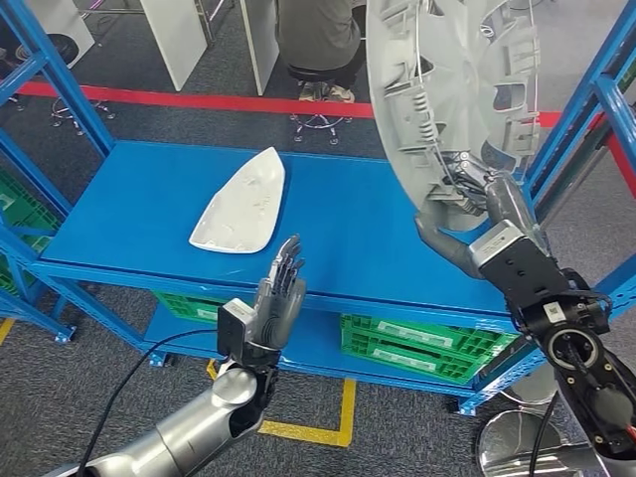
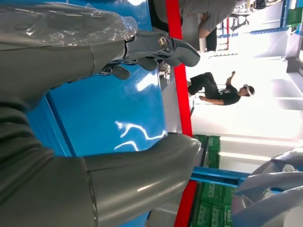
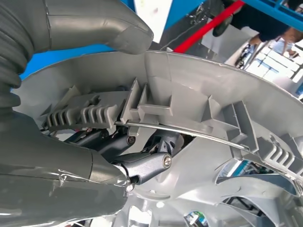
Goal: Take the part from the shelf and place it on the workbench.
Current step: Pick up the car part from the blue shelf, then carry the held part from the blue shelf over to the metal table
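Wheel cover (image 1: 450, 89): grey plastic hubcap, round, ribbed on its inner face with a thin wire ring running along the clips. It was held aloft above the right end of the blue shelf (image 1: 353, 229), tilted with its inner face toward the camera, clear of the shelf surface. The right hand (image 1: 480, 194) gripped its lower rim; in the right wrist view the thick grey thumb (image 3: 107, 26) lay over the outer edge of the wheel cover (image 3: 200, 94) while the darker fingers (image 3: 146, 165) curled against the inner ribs.

Left hand (image 1: 279, 298): raised in front of the shelf's front edge, fingers spread and pointing up, holding nothing. In the left wrist view the thumb and fingers (image 2: 161, 47) stood apart with the blue shelf surface (image 2: 107, 113) behind them.

White panel (image 1: 243, 204): a flat, roughly triangular white plastic part, lying on the left half of the shelf, well apart from the wheel cover.

Green crates (image 1: 420, 348): on the lower tier beneath the blue shelf.

Floor: grey carpet with a red line (image 1: 203, 99) behind the shelf and yellow tape (image 1: 330, 422) in front.

Person (image 1: 319, 40): seated on a stool beyond the red line.
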`<state>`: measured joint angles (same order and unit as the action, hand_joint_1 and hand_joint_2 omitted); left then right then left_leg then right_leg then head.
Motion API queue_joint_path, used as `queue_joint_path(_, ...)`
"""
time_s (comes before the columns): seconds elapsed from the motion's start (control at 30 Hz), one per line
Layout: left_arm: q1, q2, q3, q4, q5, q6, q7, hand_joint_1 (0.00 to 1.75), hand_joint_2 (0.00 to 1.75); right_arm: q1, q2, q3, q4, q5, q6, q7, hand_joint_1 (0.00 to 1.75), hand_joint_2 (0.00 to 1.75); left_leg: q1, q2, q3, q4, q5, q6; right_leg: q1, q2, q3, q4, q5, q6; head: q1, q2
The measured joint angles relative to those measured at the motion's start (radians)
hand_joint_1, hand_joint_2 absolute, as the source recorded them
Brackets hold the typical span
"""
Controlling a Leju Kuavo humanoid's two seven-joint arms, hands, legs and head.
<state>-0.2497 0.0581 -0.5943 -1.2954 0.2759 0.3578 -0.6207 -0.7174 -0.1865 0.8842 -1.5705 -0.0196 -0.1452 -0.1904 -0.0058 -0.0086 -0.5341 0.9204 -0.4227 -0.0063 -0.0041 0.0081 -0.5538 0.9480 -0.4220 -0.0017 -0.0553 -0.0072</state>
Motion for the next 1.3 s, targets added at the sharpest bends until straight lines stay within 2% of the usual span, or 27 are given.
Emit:
queue_joint_path(0.3, -0.001, -0.003, 0.0, 0.002, -0.02, 0.003, -0.001, 0.0, 1.75, 0.016, 0.0, -0.022, -0.034, 0.009, -0.01, -0.001, 1.75, 1.75, 0.0, 0.0, 0.0, 0.0, 0.0, 0.0, 0.0, 0.0, 0.0, 0.0, 0.0, 0.0, 0.0, 0.0)
queue_joint_path(0.57, 0.0, -0.006, 0.0, 0.002, -0.086, 0.083, -0.02, 0.0, 1.75, 0.063, -0.003, -0.048, -0.065, 0.058, -0.019, 0.013, 1.75, 1.75, 0.0, 0.0, -0.001, 0.0, 0.0, 0.0, 0.0, 0.0, -0.001, 0.0, 0.0, 0.0, 0.0, 0.0)
queue_joint_path(1.3, 0.011, -0.004, 0.001, 0.002, -0.079, 0.068, -0.019, 0.0, 1.75, 0.1, -0.01, -0.053, -0.076, 0.068, -0.002, 0.021, 1.75, 1.75, 0.0, 0.0, -0.002, 0.0, 0.0, 0.0, 0.0, -0.001, -0.001, 0.0, 0.0, 0.0, 0.0, 0.0)
